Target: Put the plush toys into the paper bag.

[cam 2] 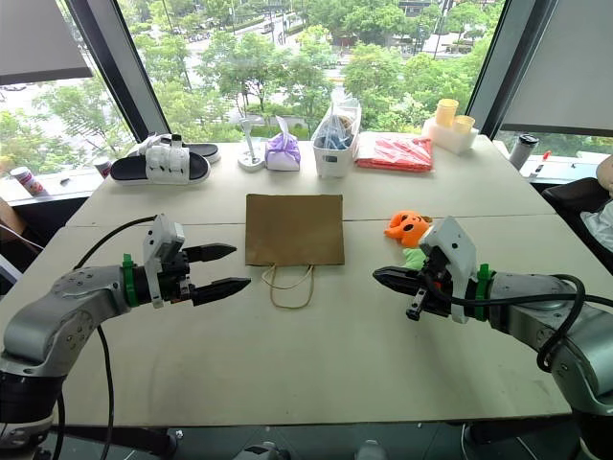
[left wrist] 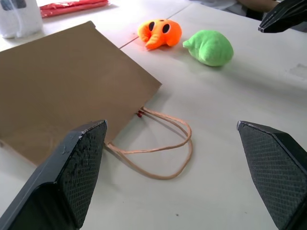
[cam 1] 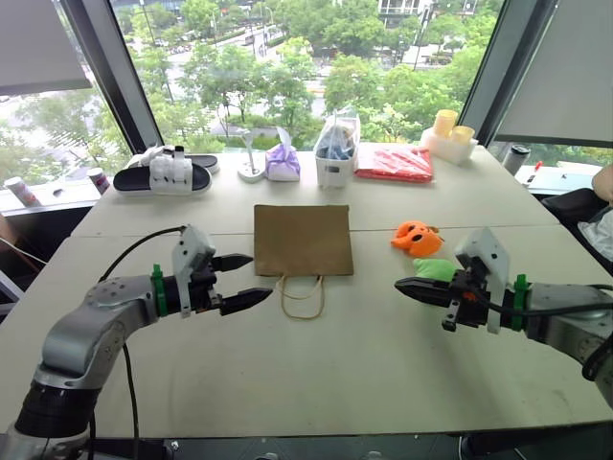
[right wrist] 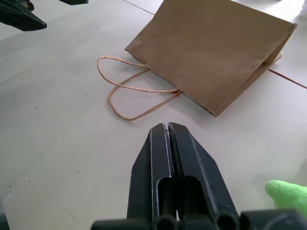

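Observation:
The brown paper bag (cam 1: 303, 240) lies flat on the table's middle, its loop handles (cam 1: 302, 295) toward me. To its right sit the orange plush toy (cam 1: 417, 237) with dark face markings and the green plush toy (cam 1: 436, 269) just in front of it. My left gripper (cam 1: 245, 280) hovers open left of the handles, holding nothing. My right gripper (cam 1: 402, 284) is shut and empty, its tip just left of the green toy and pointing toward the bag. In the right wrist view the shut fingers (right wrist: 170, 158) aim at the bag (right wrist: 216, 52).
Along the far edge stand black-and-white sandals (cam 1: 163, 174), a purple bundle (cam 1: 283, 163), a white basket (cam 1: 334, 158) with blue contents, a red packet (cam 1: 395, 163) and yellow cups (cam 1: 450, 129). A seam runs across the table (cam 1: 316, 383) beneath the bag.

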